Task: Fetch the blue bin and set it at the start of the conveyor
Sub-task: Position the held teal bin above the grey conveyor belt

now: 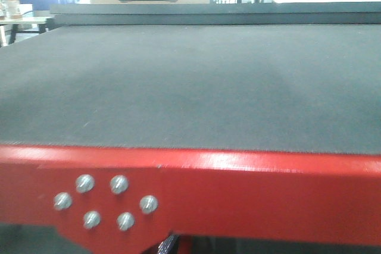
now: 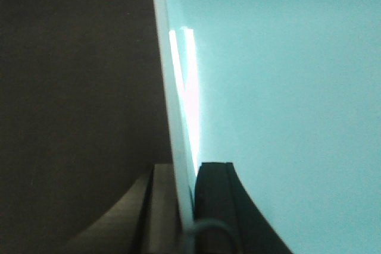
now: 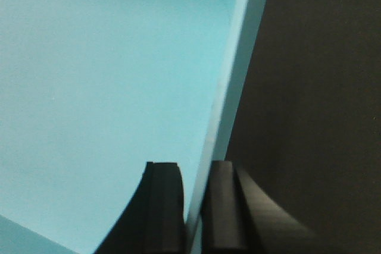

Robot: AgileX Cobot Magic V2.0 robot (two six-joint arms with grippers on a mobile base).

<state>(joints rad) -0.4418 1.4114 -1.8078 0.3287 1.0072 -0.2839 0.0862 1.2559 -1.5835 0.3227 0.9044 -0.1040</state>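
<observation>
My left gripper (image 2: pixel 188 173) is clamped on the thin rim of the light turquoise rectangular plastic bin (image 2: pixel 286 117). The wall runs up between my two fingers. The black inner finger (image 2: pixel 215 206) lies against the smooth inside face, and the paler outer one sits against the outside. Beyond my inner finger the pale floor of the bin spreads away, with two bright streaks of glare on the wall just above my fingertips. On the outer side of my fingers is a dark matte surface (image 2: pixel 71 87); I cannot tell whether it is the belt.

My right gripper (image 3: pixel 191 168) pinches the opposite wall of the same bin (image 3: pixel 89 87) in the same way. One black finger (image 3: pixel 164 206) is inside and the other outside, with the rim squeezed between them. The bin's rounded far corner lies ahead of my fingertips, and the same kind of dark surface (image 3: pixel 321 117) lies outside my outer finger.

In the front view neither my fingers nor the bin appear. It shows the wide dark grey textured belt (image 1: pixel 190 87) edged along its near side by a glossy red metal frame (image 1: pixel 268 194). Six silver slotted bolts (image 1: pixel 85 182) form a ring at the frame's lower left. Past the belt's far end the background is blurred.
</observation>
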